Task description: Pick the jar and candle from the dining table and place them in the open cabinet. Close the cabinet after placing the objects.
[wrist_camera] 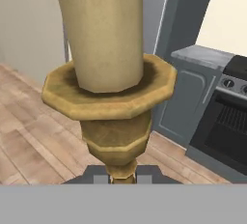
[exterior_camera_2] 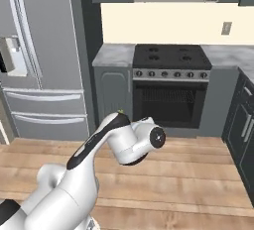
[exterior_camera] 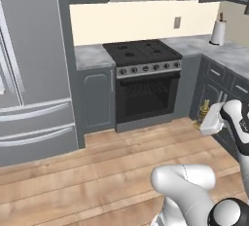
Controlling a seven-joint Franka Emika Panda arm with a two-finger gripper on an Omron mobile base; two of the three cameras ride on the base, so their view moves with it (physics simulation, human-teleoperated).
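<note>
Presently the tool (wrist_camera: 122, 174) is clamped on the candle (wrist_camera: 103, 39), gripping the narrow stem of its golden brass holder (wrist_camera: 111, 107). In the hand view the pale-yellow stick rises from the holder's wide octagonal drip collar and runs off the top of the picture; the two dark fingertips (wrist_camera: 94, 175) sit tight on either side of the stem, just above the bottom edge.

In the left base view the hand stands at the right side, held above the wooden floor (exterior_camera: 87, 171) and close in front of the dark lower cupboards (exterior_camera: 219, 86); a small piece of the candle (exterior_camera: 204, 109) shows just left of the white hand, too small to tell its tilt.

Ahead of the robot is a black stove (exterior_camera: 146, 76) with a row of knobs and an oven door, flanked by grey marble benches (exterior_camera: 92, 55). A steel refrigerator (exterior_camera: 29, 74) stands to the left. A paper towel roll (exterior_camera: 217, 32) sits upright on the right-hand bench. In the right base view the arm's white wrist (exterior_camera_2: 134, 140) crosses in front of the oven's lower left corner.
</note>
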